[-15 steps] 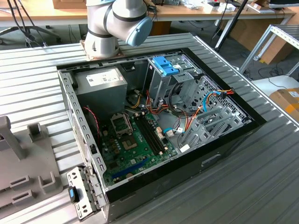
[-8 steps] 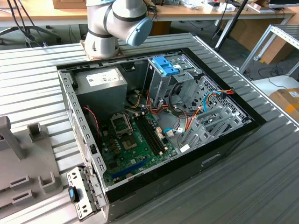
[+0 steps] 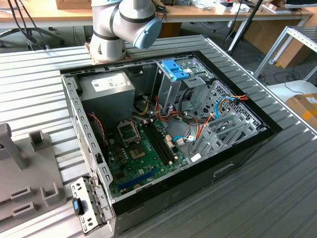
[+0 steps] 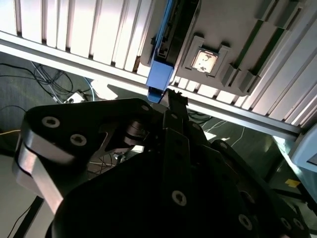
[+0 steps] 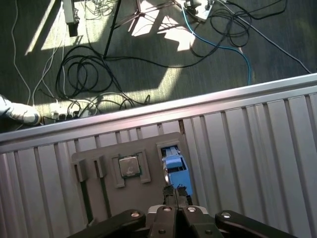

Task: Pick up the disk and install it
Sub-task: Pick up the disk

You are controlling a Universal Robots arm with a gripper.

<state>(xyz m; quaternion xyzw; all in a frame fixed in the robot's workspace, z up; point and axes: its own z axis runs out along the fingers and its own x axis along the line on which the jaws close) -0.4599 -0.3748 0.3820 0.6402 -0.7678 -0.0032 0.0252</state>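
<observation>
1. Fixture plate of grey plastic lies at the exterior view's left, with the open black computer case right of it.
2. Square silver chip sits in a plate recess. Beside it, the black, blue-railed disk stands edgewise in a slot.
3. Black gripper, fingers together and empty, is just by the disk's blue end.

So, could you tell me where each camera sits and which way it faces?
Exterior view: stands apart, above the table, looking down into the computer case; the arm shows beyond it.
First wrist view: rides the arm, looking down past the claw at the disk in the grey tray.
Second wrist view: behind the claw, facing the disk's blue end.
Shared: both wrist views show claw, disk, tray and chip.
</observation>
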